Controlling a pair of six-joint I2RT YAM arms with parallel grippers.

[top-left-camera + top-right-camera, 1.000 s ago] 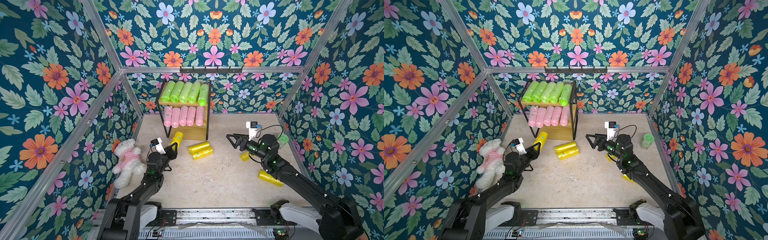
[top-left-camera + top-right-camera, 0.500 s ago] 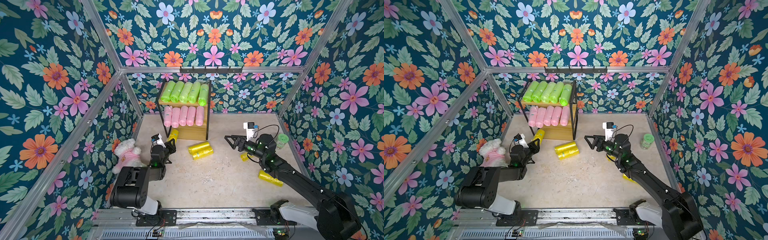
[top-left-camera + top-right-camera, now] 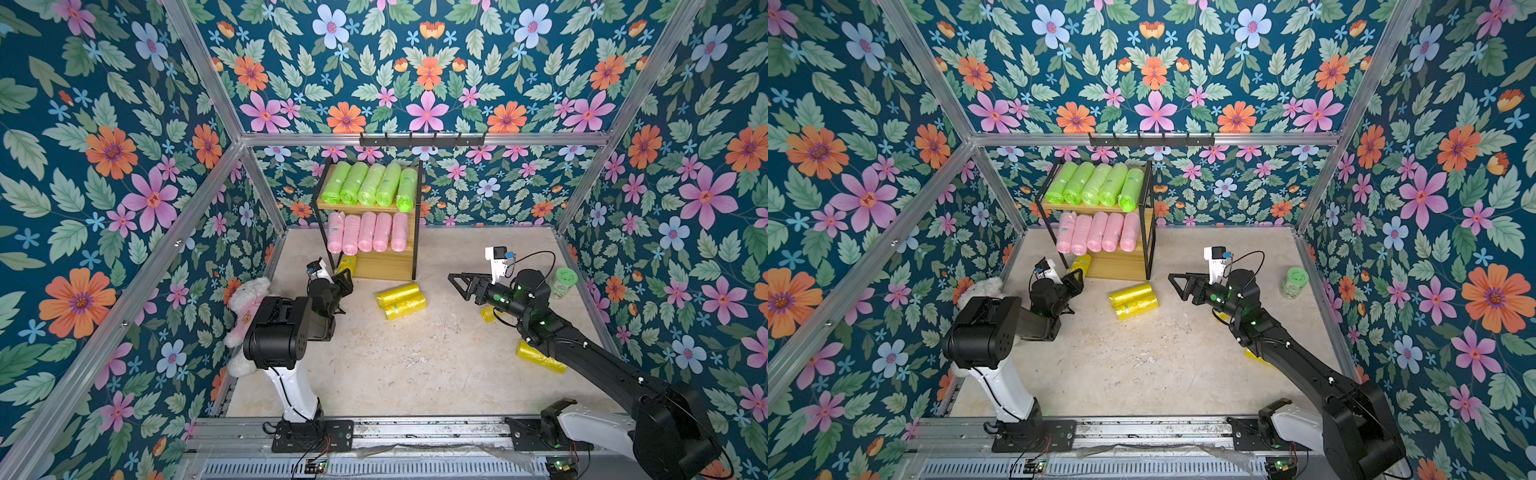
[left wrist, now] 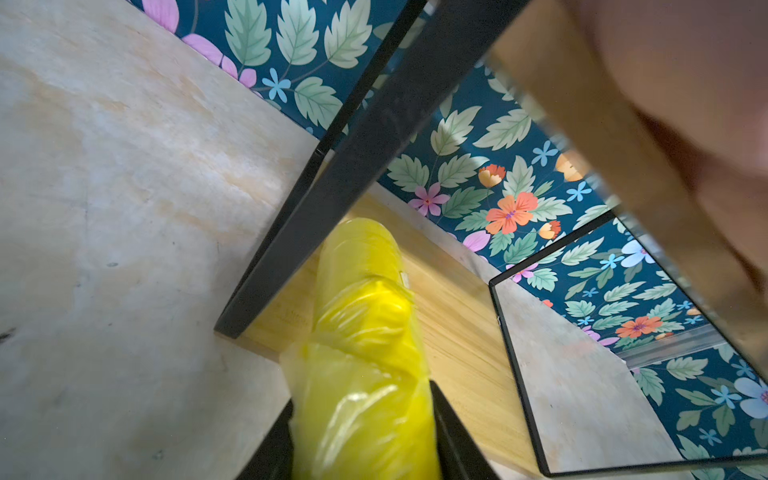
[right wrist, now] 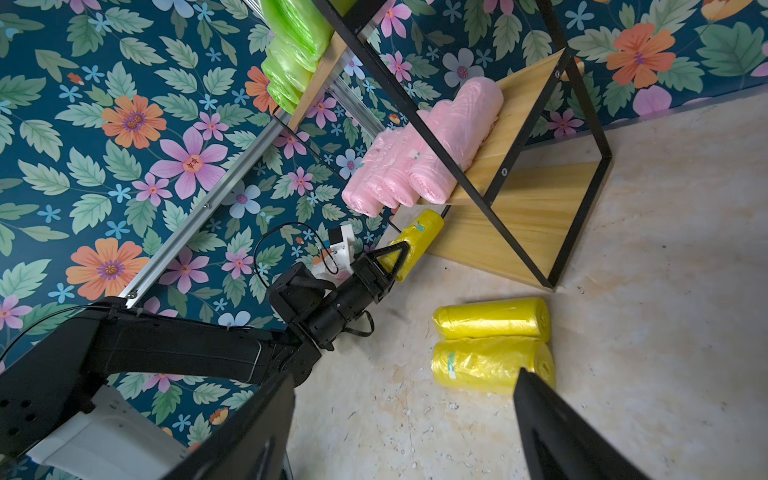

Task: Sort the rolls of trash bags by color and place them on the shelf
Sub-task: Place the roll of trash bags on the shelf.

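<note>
Reaching low & fwd, left pincer (image 3: 344, 276) pinches yellow roll (image 4: 365, 332), far end on shelf (image 3: 382, 268) bottom board, left end; right pincer (image 3: 455, 286) spread, stretched level, right of shelf.

Left gripper (image 3: 345, 274) pushed far, its yellow roll (image 3: 348, 262) now poking onto the shelf (image 3: 384, 266) bottom board, left corner; the elbow folded up. Right gripper (image 3: 455, 284) edged left.

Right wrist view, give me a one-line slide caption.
Left gripper, yellow roll between its jaws, at the shelf's bottom board; two more yellow rolls lie on the floor.
</note>
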